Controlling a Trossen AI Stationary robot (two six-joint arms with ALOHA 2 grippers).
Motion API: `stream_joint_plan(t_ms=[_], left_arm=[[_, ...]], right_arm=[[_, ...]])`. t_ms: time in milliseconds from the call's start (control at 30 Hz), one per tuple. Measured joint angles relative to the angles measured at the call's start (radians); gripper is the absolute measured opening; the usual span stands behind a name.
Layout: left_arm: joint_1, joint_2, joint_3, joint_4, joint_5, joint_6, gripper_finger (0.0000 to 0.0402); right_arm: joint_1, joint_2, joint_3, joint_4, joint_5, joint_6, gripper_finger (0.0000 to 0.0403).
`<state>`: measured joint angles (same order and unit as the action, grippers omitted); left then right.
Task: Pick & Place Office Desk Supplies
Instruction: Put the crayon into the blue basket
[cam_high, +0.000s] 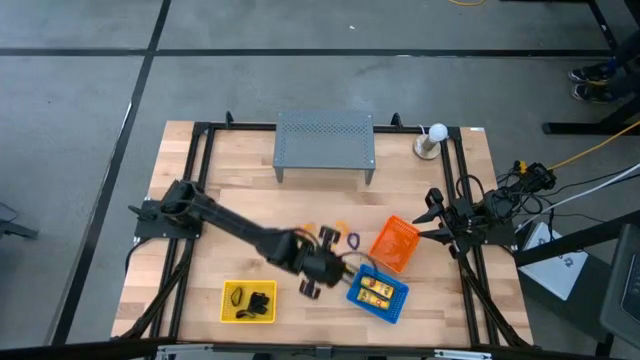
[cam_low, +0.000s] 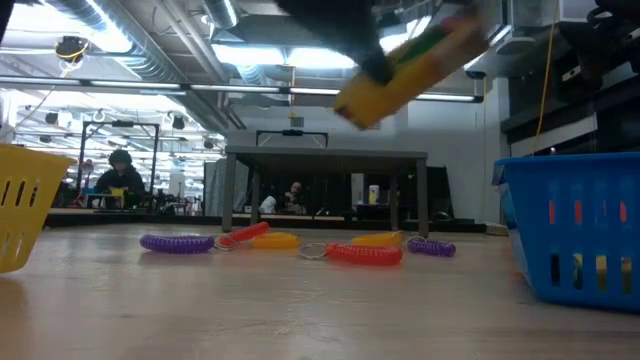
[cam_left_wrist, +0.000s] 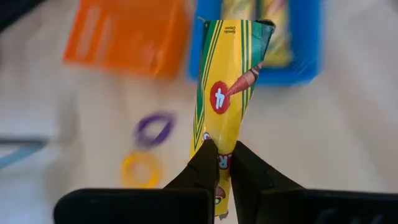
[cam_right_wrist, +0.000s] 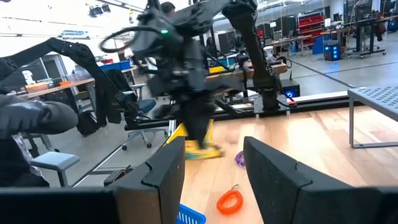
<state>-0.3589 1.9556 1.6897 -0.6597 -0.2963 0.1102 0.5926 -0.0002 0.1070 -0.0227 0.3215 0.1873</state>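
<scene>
Pinching a yellow packet (cam_left_wrist: 227, 93) above your wooden table (cam_high: 200, 200), left gripper (cam_left_wrist: 225, 163) clenched on its end (print half legible), blue basket (cam_left_wrist: 305, 50) just beyond, coiled loops (cam_low: 363, 254) below, workshop behind, right gripper (cam_right_wrist: 214, 165) parted at the table's edge.

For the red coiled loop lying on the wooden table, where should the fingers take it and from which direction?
Judging by the low view, the red coiled plastic loop lies flat on the wooden table, apart from the purple coil. Coming straight down, one finger inside the ring and one outside, pinching one side of the coil, looks best; a level approach would likely just push it. The left gripper is occupied, holding a yellow crayon packet.
</scene>
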Motion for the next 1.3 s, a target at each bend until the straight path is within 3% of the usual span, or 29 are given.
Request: stream_joint_plan(t_ms=[433, 767, 1300], left_arm=[[-0.011, 0.066, 0.000, 0.291, 0.042, -0.019, 0.0017], [0.027, 0.127, 0.000, 0.420, 0.170, -0.070, 0.0017], [0.043, 0.170, 0.000, 0.537, 0.200, -0.073, 0.0017]], right_arm=[[0.000, 0.000, 0.000, 0.000, 0.003, 0.011, 0.0165], [0.000, 0.000, 0.000, 0.000, 0.012, 0.011, 0.0165], [0.000, 0.000, 0.000, 0.000, 0.029, 0.012, 0.0165]])
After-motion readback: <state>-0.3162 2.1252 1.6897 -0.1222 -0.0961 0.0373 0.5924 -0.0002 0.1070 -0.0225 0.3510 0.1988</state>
